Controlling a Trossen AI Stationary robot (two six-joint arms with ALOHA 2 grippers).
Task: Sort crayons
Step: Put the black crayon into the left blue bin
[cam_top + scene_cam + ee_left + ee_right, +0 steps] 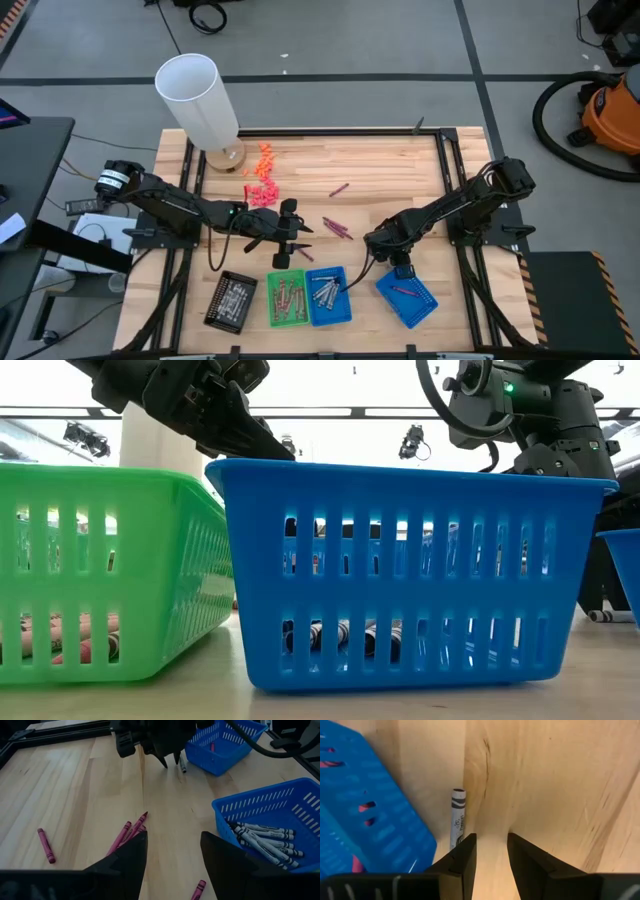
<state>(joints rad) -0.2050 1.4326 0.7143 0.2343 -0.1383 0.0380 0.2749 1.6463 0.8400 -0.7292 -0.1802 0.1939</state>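
- The right gripper [490,851] hung low over the table [400,170] just beside the angled blue basket [408,297], fingers a narrow gap apart and holding nothing.
- A grey crayon [457,819] lay on the wood between that basket and the left finger, close to it.
- The left gripper [172,856] stood open and empty near the basket holding grey crayons [265,836]; magenta crayons [129,832] lay before it.

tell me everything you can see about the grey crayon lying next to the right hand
The grey crayon is a short thin stick in a silver-grey paper wrapper with dark bands and small print. It lies flat on the wooden table, loose, beside the tilted blue tray and just off the right hand, whose open fingers are not gripping it.
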